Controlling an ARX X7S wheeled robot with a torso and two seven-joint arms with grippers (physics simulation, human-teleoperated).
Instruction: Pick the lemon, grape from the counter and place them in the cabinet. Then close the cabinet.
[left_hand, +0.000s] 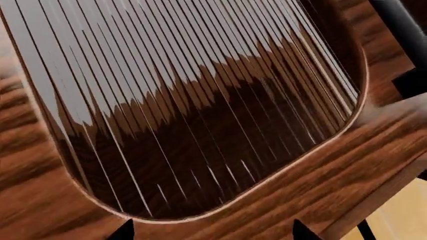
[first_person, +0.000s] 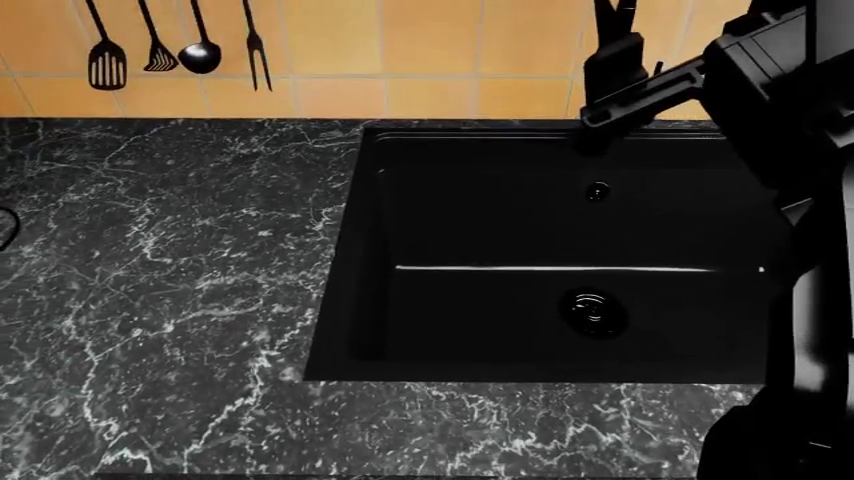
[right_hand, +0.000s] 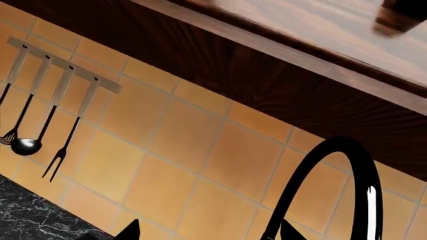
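Left gripper (left_hand: 210, 231) fingertips spread, close against cabinet door's ribbed glass (left_hand: 193, 100).

Dark grey-black counter (first_person: 160, 300) with white marble veins, glossy black sink (first_person: 534, 250), black faucet (right_hand: 333, 190), orange-yellow wall tiles (right_hand: 180, 150) with pale grout, black utensils (first_person: 174, 45) at upper left, red-brown wood-grain cabinet door (left_hand: 373, 150) with ribbed reflective glass panel (left_hand: 193, 100)
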